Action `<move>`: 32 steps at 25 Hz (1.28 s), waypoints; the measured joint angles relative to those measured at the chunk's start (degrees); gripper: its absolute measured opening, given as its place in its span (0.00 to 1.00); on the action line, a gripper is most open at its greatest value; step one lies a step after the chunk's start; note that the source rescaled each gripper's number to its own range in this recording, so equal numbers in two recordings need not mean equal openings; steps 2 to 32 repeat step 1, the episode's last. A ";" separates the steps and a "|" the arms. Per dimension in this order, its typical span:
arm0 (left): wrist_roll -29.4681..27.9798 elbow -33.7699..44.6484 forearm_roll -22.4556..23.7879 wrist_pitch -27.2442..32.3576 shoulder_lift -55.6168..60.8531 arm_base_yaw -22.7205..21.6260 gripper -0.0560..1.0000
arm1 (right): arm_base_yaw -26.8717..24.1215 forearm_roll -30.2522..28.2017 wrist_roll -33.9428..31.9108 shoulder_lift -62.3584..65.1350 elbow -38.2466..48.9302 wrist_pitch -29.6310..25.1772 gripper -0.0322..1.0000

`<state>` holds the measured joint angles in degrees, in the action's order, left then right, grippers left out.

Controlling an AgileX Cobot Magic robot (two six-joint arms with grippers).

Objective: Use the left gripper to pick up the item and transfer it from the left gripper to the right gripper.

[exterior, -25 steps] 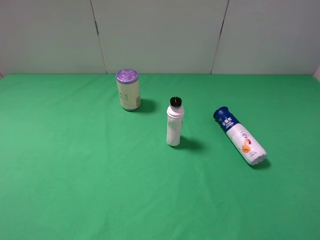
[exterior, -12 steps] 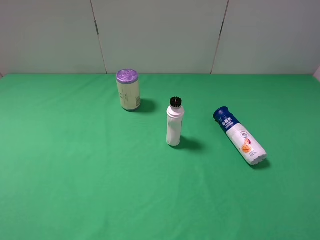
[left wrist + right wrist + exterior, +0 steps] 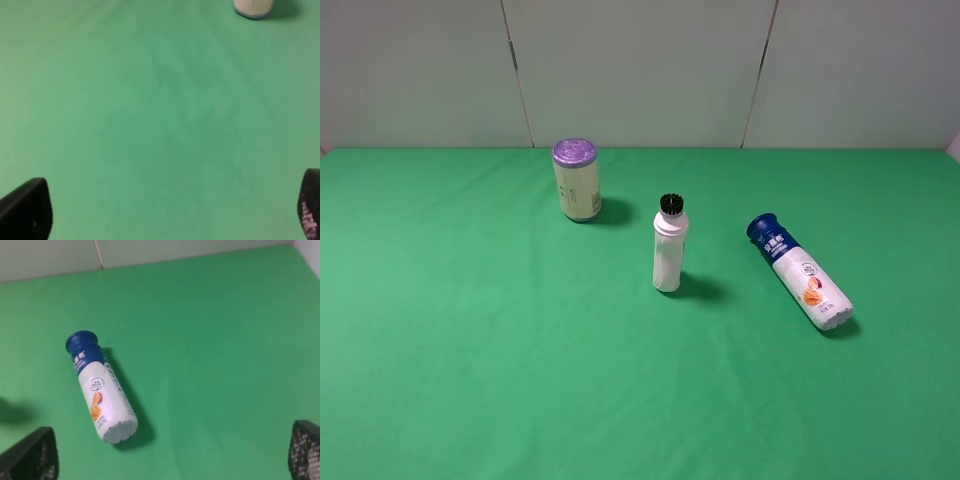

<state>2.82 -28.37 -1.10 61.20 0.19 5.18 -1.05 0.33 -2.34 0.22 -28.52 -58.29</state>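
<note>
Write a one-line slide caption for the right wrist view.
Blue-capped bottle lying on its side on the green cloth, seen between the right gripper's two spread black fingers.

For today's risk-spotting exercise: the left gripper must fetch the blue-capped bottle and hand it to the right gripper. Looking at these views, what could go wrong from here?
1. The blue-capped bottle lies on its side on the green cloth, so it may roll when touched.
2. It lies on the right side; reaching across, the left arm might topple the upright white bottle.
3. The left gripper sees only the cream can, not the target.
</note>
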 joint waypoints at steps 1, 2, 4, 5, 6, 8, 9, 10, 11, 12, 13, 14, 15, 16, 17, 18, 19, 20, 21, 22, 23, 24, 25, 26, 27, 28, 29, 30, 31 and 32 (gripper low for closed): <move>0.00 0.00 0.00 0.00 0.00 0.00 1.00 | 0.00 0.00 0.00 0.00 0.00 0.00 1.00; 0.00 0.00 0.00 0.00 0.00 0.00 1.00 | 0.00 0.00 0.00 0.00 0.00 0.00 1.00; 0.00 0.00 0.00 0.00 0.00 0.00 1.00 | 0.00 0.00 0.00 0.00 0.00 0.00 1.00; 0.00 0.00 0.00 0.00 0.00 0.00 1.00 | 0.00 0.00 0.00 0.00 0.00 0.00 1.00; 0.00 0.00 0.00 0.00 0.00 0.00 1.00 | 0.00 0.00 0.00 0.00 0.00 0.00 1.00; 0.00 0.00 0.00 0.00 0.00 0.00 1.00 | 0.00 0.00 0.00 0.00 0.00 0.00 1.00; 0.00 0.00 0.00 0.00 0.00 0.00 1.00 | 0.00 0.00 0.00 0.00 0.00 0.00 1.00; 0.00 0.00 0.00 0.00 0.00 0.00 1.00 | 0.00 0.00 0.00 0.00 0.00 0.00 1.00; 0.00 0.00 0.00 0.00 0.00 0.00 1.00 | 0.00 0.00 0.00 0.00 0.00 0.00 1.00; 0.00 0.00 0.00 0.00 0.00 0.00 1.00 | 0.00 0.00 0.00 0.00 0.00 0.00 1.00; 0.00 0.00 0.00 0.00 0.00 0.00 1.00 | 0.00 0.00 0.00 0.00 0.00 0.00 1.00; 0.00 0.00 0.00 0.00 0.00 0.00 1.00 | 0.00 0.00 0.00 0.00 0.00 0.00 1.00; 0.00 0.00 0.00 0.00 0.00 0.00 1.00 | 0.00 0.00 0.00 0.00 0.00 0.00 1.00; 0.00 0.00 0.00 0.00 0.00 0.00 1.00 | 0.00 0.00 0.00 0.00 0.00 0.00 1.00; 0.00 0.00 0.00 0.00 0.00 0.00 1.00 | 0.00 0.00 0.00 0.00 0.00 0.00 1.00; 0.00 0.00 0.00 0.00 0.00 0.00 1.00 | 0.00 0.00 0.00 0.00 0.00 0.00 1.00; 0.00 0.00 0.00 0.00 0.00 0.00 1.00 | 0.00 0.00 0.00 0.00 0.00 0.00 1.00; 0.00 0.00 0.00 0.00 0.00 0.00 1.00 | 0.00 0.00 0.00 0.00 0.00 0.00 1.00; 0.00 0.00 0.00 0.00 0.00 0.00 1.00 | 0.00 0.00 0.00 0.00 0.00 0.00 1.00; 0.00 0.00 0.00 0.00 0.00 0.00 1.00 | 0.00 0.00 0.00 0.00 0.00 0.00 1.00; 0.00 0.00 0.00 0.00 0.00 0.00 1.00 | 0.00 0.00 0.00 0.00 0.00 0.00 1.00; 0.00 0.00 0.00 0.00 0.00 0.00 1.00 | 0.00 0.00 0.00 0.00 0.00 0.00 1.00; 0.00 0.00 0.00 0.00 0.00 0.00 1.00 | 0.00 0.00 0.00 0.00 0.00 0.00 1.00; 0.00 0.00 0.00 0.00 0.00 0.00 1.00 | 0.00 0.00 0.00 0.00 0.00 0.00 1.00; 0.00 0.00 0.00 0.00 0.00 0.00 1.00 | 0.00 0.00 0.00 0.00 0.00 0.00 1.00; 0.00 0.00 0.00 0.00 0.00 0.00 1.00 | 0.00 0.00 0.00 0.00 0.00 0.00 1.00; 0.00 0.00 0.00 0.00 0.00 0.00 1.00 | 0.00 0.00 0.00 0.00 0.00 0.00 1.00; 0.00 0.00 0.00 0.00 0.00 0.00 1.00 | 0.00 0.00 0.00 0.00 0.00 0.00 1.00; 0.00 0.00 0.00 0.00 0.00 0.00 1.00 | 0.00 0.00 0.00 0.00 0.00 0.00 1.00; 0.00 0.00 0.00 0.00 0.00 0.00 1.00 | 0.00 0.00 0.00 0.00 0.00 0.00 1.00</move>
